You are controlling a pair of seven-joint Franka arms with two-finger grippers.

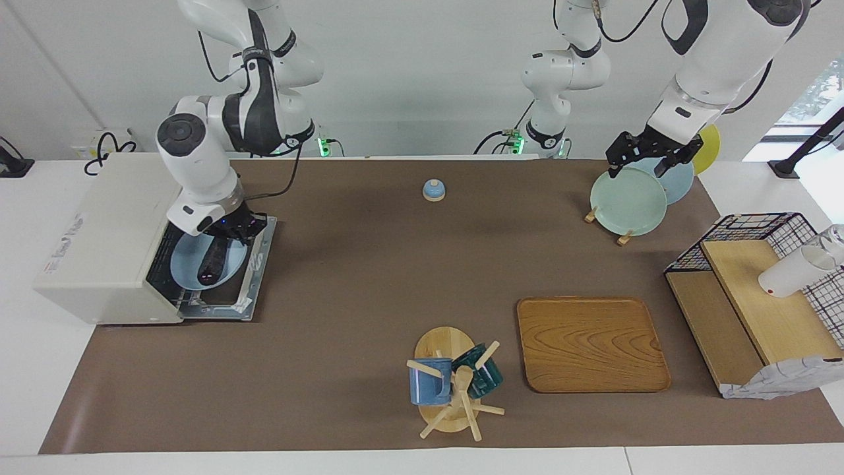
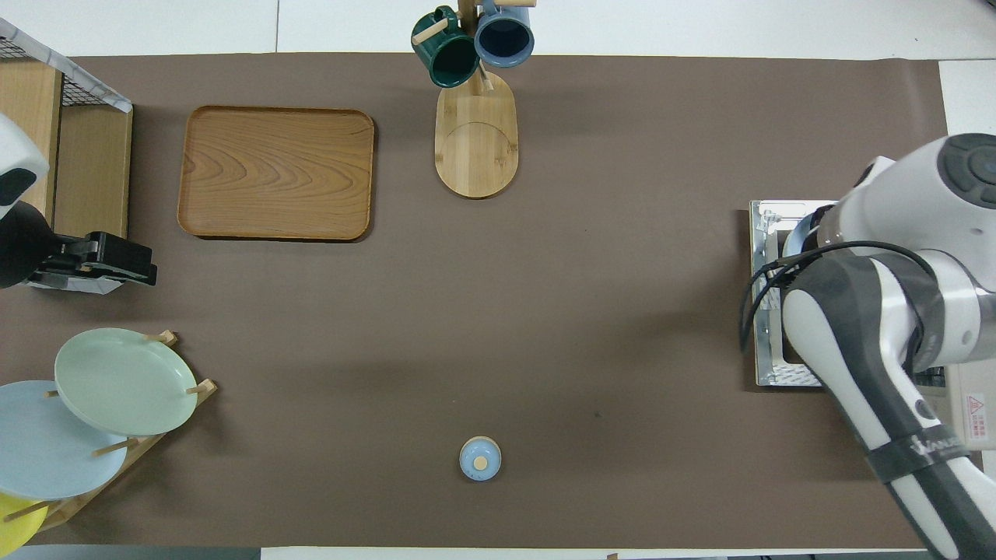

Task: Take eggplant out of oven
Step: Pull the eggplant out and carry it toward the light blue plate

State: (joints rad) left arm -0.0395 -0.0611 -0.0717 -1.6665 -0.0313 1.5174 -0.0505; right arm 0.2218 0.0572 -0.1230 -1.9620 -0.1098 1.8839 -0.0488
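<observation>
The cream-white oven (image 1: pixel 99 244) stands at the right arm's end of the table, its door (image 1: pixel 254 290) dropped open flat. A dark eggplant (image 1: pixel 212 260) lies on a light blue plate (image 1: pixel 188 264) that sits half out of the oven mouth, over the door. My right gripper (image 1: pixel 235 229) is at the plate's rim on the side nearer the robots, and appears shut on it. In the overhead view the right arm hides the eggplant; only the door (image 2: pixel 766 233) and a bit of the plate's rim show. My left gripper (image 1: pixel 649 158) waits, open, over the plate rack.
A plate rack with a green plate (image 1: pixel 626 201) stands near the left arm. A small blue bell (image 1: pixel 434 190), a wooden tray (image 1: pixel 590 343), a mug tree (image 1: pixel 452 382) and a wire basket with wooden shelves (image 1: pixel 758 297) also stand on the brown mat.
</observation>
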